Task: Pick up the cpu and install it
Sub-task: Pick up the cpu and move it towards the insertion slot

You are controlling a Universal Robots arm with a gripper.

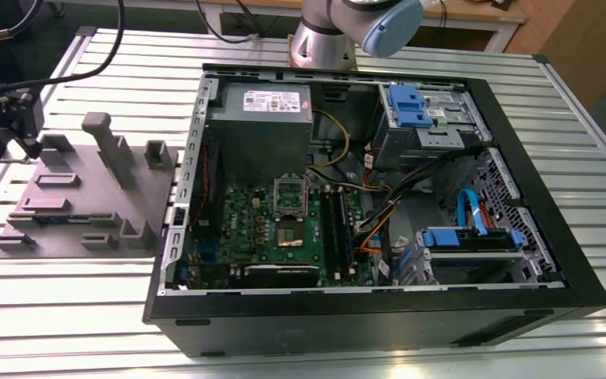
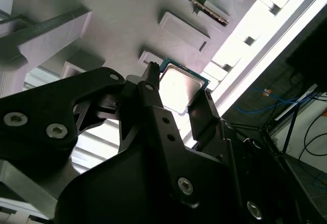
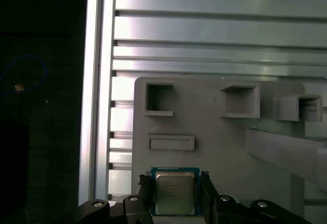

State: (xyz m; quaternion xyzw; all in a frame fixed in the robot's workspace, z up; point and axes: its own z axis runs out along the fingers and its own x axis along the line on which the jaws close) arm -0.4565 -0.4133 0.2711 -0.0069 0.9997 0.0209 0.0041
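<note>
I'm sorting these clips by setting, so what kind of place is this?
Probably a robotics lab bench for computer assembly: an open desktop computer case lies on a slatted aluminium table, beside a grey moulded plate, with a robot arm mounted behind.

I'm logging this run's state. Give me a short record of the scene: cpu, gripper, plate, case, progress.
cpu: in the gripper, silver top up
gripper: straddles the cpu; holding it
plate: on the slatted table, at the exterior view's left of the case
case: lying open, motherboard exposed
progress: cpu not yet in the case
</note>
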